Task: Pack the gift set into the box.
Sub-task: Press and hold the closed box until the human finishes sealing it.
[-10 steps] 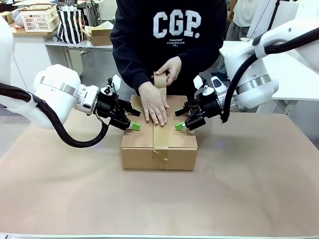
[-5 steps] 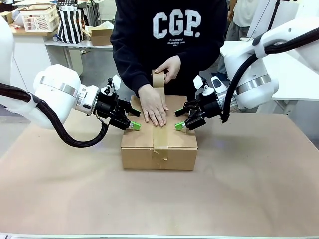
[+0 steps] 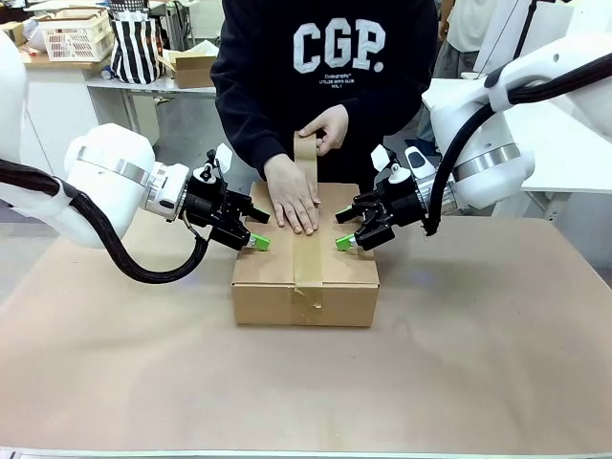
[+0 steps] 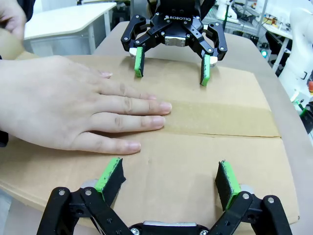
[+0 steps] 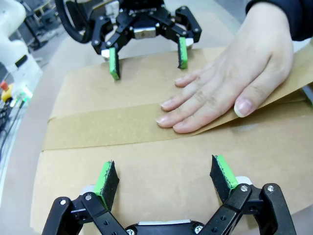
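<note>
Front view: the closed box (image 3: 304,277) sits mid-surface (image 3: 478,363), contents hidden. One person's hand (image 3: 293,196) presses its taped seam; the other (image 3: 326,130) lifts a tape roll (image 3: 306,151). Left gripper (image 3: 256,229) and right gripper (image 3: 346,230), both spread wide and empty, rest on the box top.

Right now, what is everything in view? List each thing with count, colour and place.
box: one, brown cardboard, table centre, flaps closed
tape strip: one, brown, along the box's top seam and down its near face
tape roll: one, brown, in the person's raised hand
table: one, tan surface, under the box
person's hands: two; one flat on the box top, one holding the roll
left claw: one, black, green pads, open, at the box's left top edge
right claw: one, same, open, at the right edge
</note>
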`<act>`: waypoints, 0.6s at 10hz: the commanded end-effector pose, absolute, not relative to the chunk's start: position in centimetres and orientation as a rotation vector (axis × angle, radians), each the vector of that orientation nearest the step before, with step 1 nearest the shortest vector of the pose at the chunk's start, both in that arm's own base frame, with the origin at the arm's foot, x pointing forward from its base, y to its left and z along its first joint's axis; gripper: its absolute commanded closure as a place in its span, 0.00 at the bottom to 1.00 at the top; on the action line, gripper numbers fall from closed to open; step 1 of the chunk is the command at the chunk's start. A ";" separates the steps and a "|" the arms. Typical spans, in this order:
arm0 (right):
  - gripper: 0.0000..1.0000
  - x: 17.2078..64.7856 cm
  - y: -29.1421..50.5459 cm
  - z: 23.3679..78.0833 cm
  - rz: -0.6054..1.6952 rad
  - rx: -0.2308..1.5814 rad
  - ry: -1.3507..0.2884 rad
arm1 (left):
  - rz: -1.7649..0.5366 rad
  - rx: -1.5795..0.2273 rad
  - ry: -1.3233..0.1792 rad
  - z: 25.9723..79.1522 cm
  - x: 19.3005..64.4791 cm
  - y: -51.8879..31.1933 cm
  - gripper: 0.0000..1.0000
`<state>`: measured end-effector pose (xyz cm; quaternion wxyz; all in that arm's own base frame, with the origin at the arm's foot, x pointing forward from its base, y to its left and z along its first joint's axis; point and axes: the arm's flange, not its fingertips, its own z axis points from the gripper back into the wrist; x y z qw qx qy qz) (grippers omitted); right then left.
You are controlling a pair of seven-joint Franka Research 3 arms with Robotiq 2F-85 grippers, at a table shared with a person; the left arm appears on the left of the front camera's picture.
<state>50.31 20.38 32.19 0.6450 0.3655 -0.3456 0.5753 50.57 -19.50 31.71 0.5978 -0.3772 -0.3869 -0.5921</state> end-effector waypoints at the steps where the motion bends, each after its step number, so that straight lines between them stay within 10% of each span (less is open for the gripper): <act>1: 0.00 50.0 20.3 31.7 1.300 0.824 -0.795 | -1.383 -0.871 -0.898 31.3 50.4 -19.3 0.00; 6: 0.00 50.0 20.3 31.7 1.300 0.824 -0.795 | -1.383 -0.871 -0.898 31.3 50.4 -19.3 0.00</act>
